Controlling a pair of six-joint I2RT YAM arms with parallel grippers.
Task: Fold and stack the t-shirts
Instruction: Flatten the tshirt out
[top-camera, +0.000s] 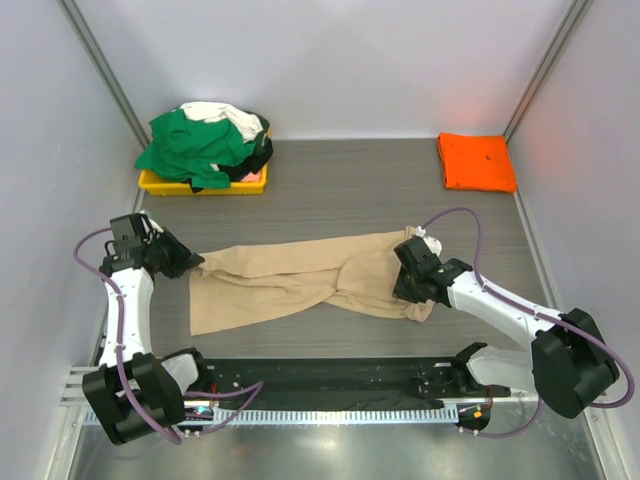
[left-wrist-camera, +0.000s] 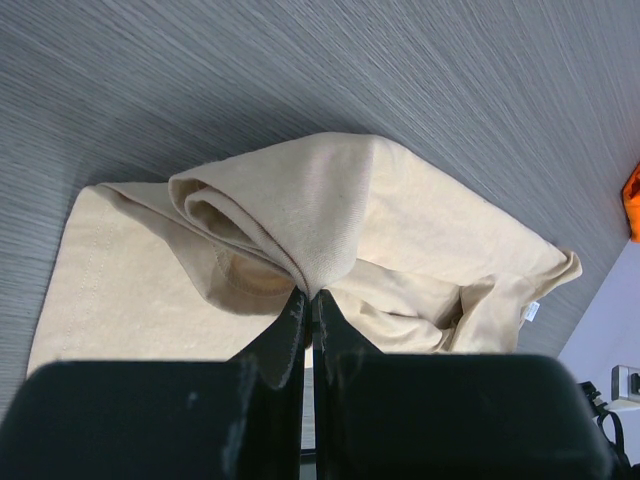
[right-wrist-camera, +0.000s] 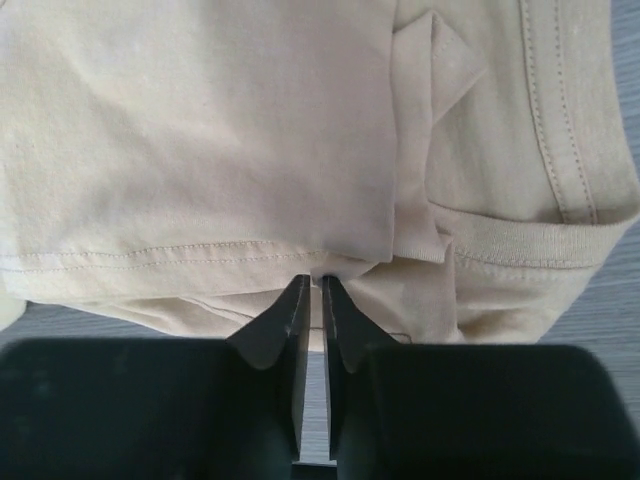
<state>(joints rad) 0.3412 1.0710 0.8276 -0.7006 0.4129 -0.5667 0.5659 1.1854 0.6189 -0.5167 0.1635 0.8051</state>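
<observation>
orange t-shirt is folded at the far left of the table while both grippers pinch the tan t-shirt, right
No. The folded orange t-shirt lies at the far right of the table, not the far left; the top external view shows it. The rest holds: the left gripper and right gripper each pinch the tan t-shirt.

High camera looks down; both wrist cameras sit close on tan t-shirt (top-camera: 290, 280).

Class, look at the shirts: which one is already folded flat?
The orange shirt at the far right. The beige shirt lies stretched and crumpled mid-table; the green shirt is heaped with others in the yellow tray.
</observation>
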